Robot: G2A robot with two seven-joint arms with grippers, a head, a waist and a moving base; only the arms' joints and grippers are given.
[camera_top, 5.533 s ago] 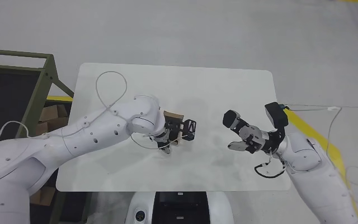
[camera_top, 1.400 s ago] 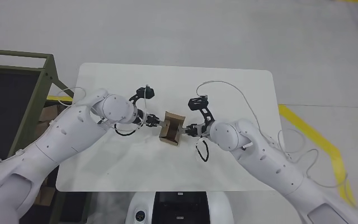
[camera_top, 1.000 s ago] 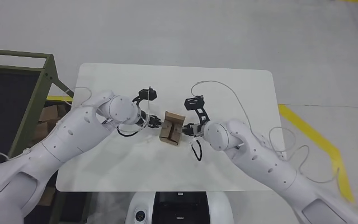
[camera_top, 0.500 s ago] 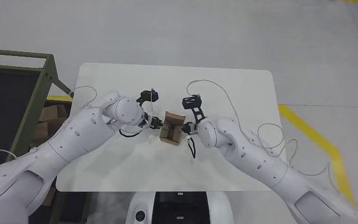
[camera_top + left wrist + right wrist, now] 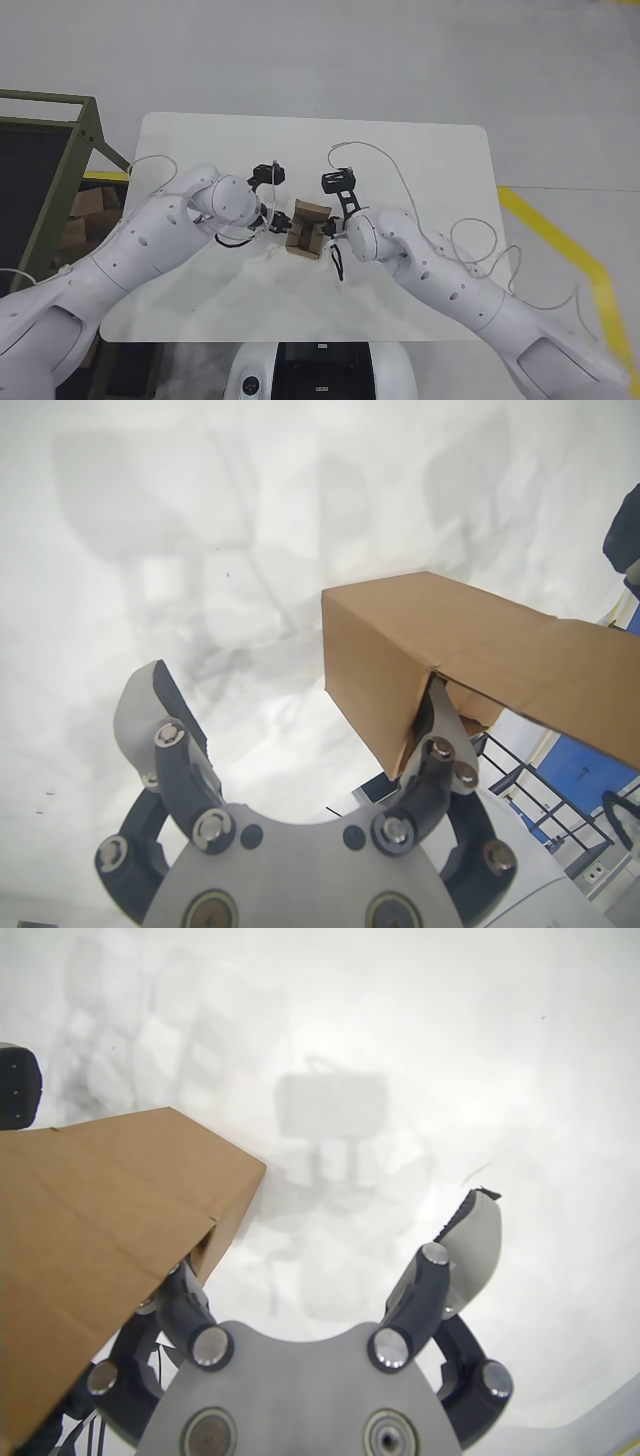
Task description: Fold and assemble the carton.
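A small brown carton (image 5: 305,228) stands near the middle of the white table (image 5: 420,160), partly folded, with an open end facing up. My left gripper (image 5: 276,222) is against its left side and my right gripper (image 5: 330,233) against its right side. In the left wrist view the left gripper (image 5: 300,700) is open; one fingertip (image 5: 442,712) is tucked inside the carton (image 5: 450,640) under a flap, the other is free. In the right wrist view the right gripper (image 5: 330,1248) is open, with one finger hidden under the carton (image 5: 100,1198) and the other pad (image 5: 475,1223) clear.
A green rack (image 5: 85,125) with cardboard boxes (image 5: 90,210) stands off the table's left edge. Loose white cables (image 5: 400,160) arc over the table beside both arms. A yellow floor line (image 5: 560,240) runs at the right. Bare table lies behind and in front of the carton.
The right arm has swung in from the far right to the carton. Over the last second both grippers have crept closer against its two sides; the carton has hardly shifted.
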